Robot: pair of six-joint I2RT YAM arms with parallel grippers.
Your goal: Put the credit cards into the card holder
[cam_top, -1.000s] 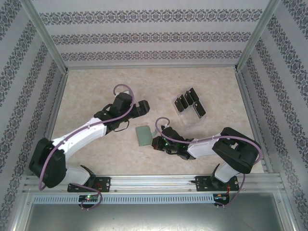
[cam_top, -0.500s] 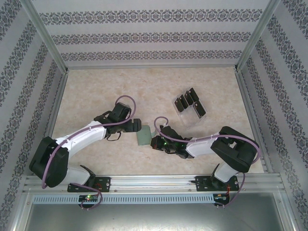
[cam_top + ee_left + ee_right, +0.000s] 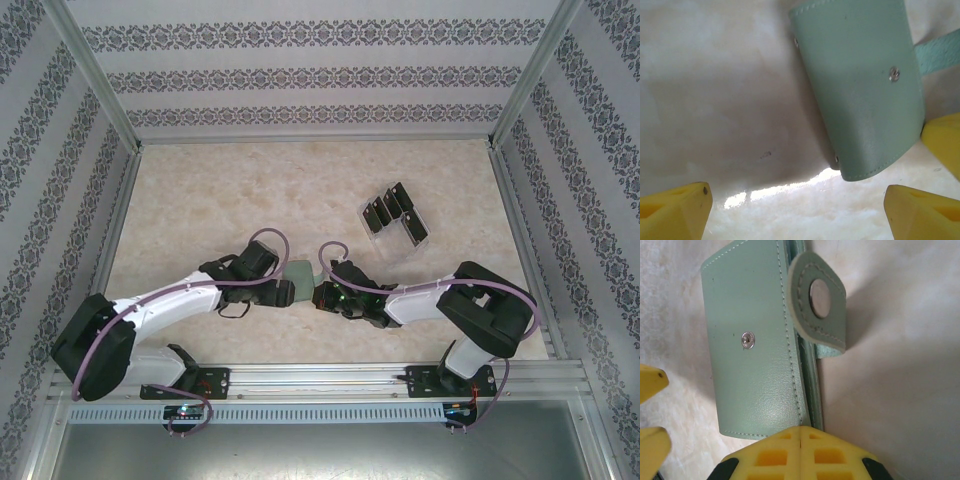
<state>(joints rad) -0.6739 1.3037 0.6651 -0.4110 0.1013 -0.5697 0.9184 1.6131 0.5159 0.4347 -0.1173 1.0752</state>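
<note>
Bracing the card holder (image 3: 755,350) near the front centre of the surface (image 3: 200,200) with your right gripper (image 3: 800,445) pressed together at its edge, you hold the left gripper (image 3: 797,212) spread opposite, probably to unfold it.

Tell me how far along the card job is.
Done: little; the wallet has its tab unsnapped but is folded shut. In hand: the right gripper, shut, sits at the wallet's edge, and the open left gripper is at its other side. Remaining: the black cards stand in the clear rack; none visible in the wallet.
</note>
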